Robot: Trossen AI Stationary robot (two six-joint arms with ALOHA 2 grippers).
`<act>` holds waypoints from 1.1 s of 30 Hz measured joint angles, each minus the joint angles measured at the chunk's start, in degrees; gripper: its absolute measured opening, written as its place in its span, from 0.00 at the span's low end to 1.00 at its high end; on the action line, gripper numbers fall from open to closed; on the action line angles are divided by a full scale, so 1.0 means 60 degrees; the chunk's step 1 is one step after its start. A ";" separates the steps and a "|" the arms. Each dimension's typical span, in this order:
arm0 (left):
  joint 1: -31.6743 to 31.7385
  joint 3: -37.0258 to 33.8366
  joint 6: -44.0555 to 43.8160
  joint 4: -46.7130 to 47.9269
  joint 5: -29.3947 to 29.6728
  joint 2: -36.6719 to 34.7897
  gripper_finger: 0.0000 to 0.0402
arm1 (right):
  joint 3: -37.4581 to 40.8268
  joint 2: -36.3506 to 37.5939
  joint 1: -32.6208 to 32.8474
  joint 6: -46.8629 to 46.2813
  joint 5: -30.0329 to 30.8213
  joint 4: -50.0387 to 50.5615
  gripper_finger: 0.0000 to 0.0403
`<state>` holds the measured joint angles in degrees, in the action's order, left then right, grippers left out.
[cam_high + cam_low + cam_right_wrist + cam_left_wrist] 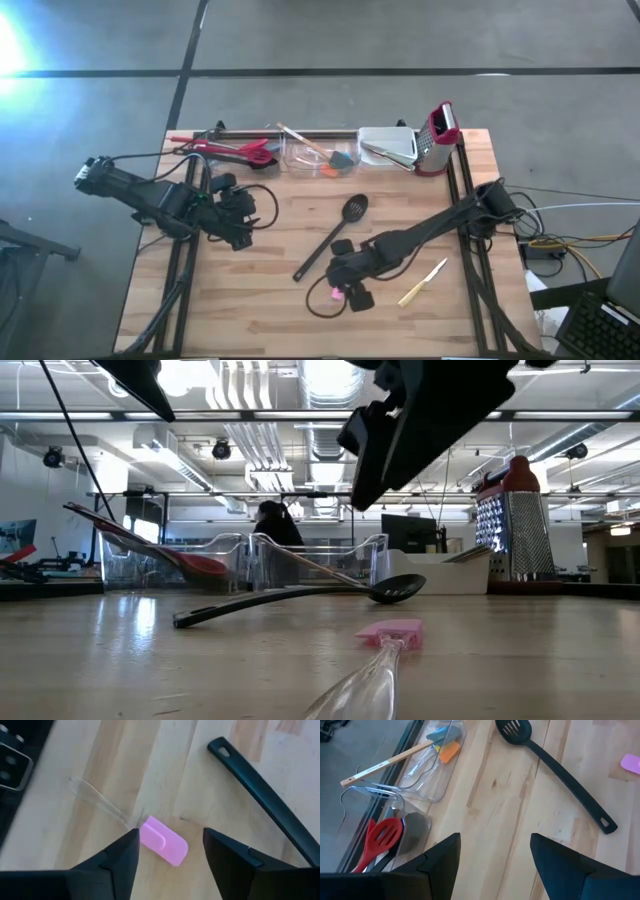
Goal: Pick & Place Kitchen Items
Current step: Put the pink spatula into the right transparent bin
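Observation:
A pink scraper [164,841] with a clear handle [97,800] lies flat on the wooden table [250,290], also seen near the front [392,631]. My right gripper [171,835] hovers open just above its pink head, one finger on each side, clear of it; from above it sits at centre front [345,282]. A black slotted spoon [330,242] lies flat just beyond it. My left gripper [495,845] stands open over bare wood at the left [238,225], holding nothing.
A knife with a pale handle [422,283] lies right of the right gripper. Along the far edge stand a clear tub with red utensils [235,150], a clear tub with scrapers [318,155], a white tub [388,148] and a steel grater [437,135].

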<state>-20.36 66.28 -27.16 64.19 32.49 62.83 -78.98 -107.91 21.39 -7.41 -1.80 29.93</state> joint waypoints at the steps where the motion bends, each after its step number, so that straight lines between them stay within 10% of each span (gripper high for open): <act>1: 0.0000 0.0000 0.0000 0.0016 0.0000 0.0000 0.61 | -0.0058 -0.0143 0.0012 0.0108 0.0000 -0.0023 0.54; 24: -0.0011 0.0000 -0.0013 0.0166 -0.0007 -0.0004 0.61 | -0.1533 -0.2603 0.0079 0.0402 -0.0204 0.1484 0.62; 33: -0.0011 0.0000 -0.0047 0.0192 -0.0011 -0.0004 0.61 | -0.1529 -0.2614 0.0075 -0.0062 -0.0131 0.1444 0.47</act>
<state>-20.43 66.28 -27.44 65.34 32.42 62.81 -88.16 -123.59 21.85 -7.78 -2.59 38.59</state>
